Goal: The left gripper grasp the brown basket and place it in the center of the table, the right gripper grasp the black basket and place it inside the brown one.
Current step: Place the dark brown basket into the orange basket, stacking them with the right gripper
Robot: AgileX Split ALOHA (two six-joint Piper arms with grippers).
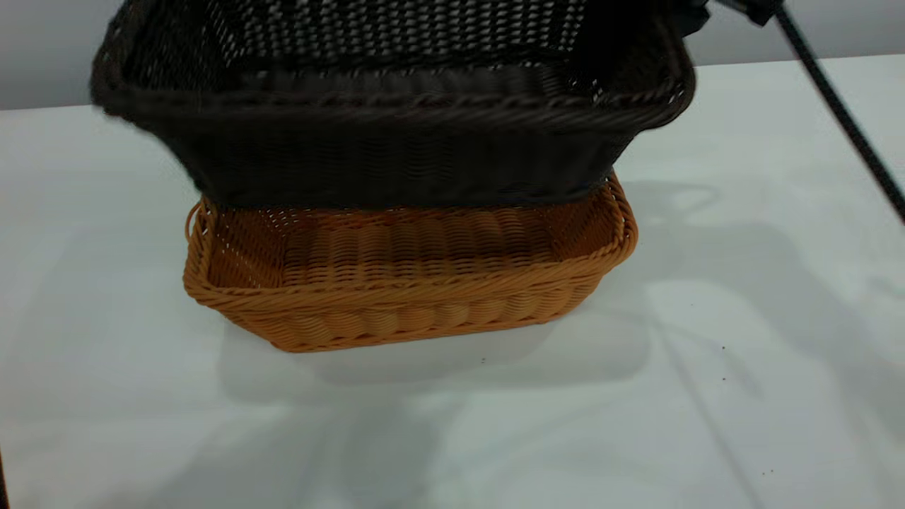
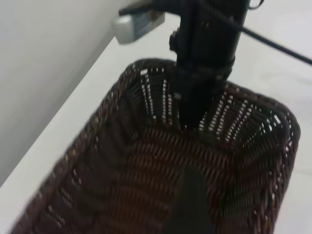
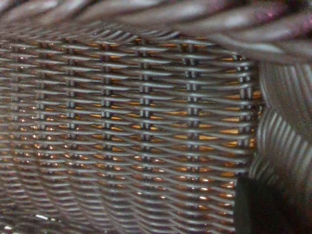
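The right pincer (image 2: 195, 124) pinches the right short wall of the one black basket (image 1: 396, 127), holding it tilted and empty above the one brown basket (image 1: 410, 283), also empty, at the table's (image 1: 742, 283) centre, toward twelve o'clock.

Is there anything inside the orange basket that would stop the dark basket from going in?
Nothing visible. The brown basket on the table looks empty inside, and the black basket hangs right above it, tilted, its lower edge at the far rim.
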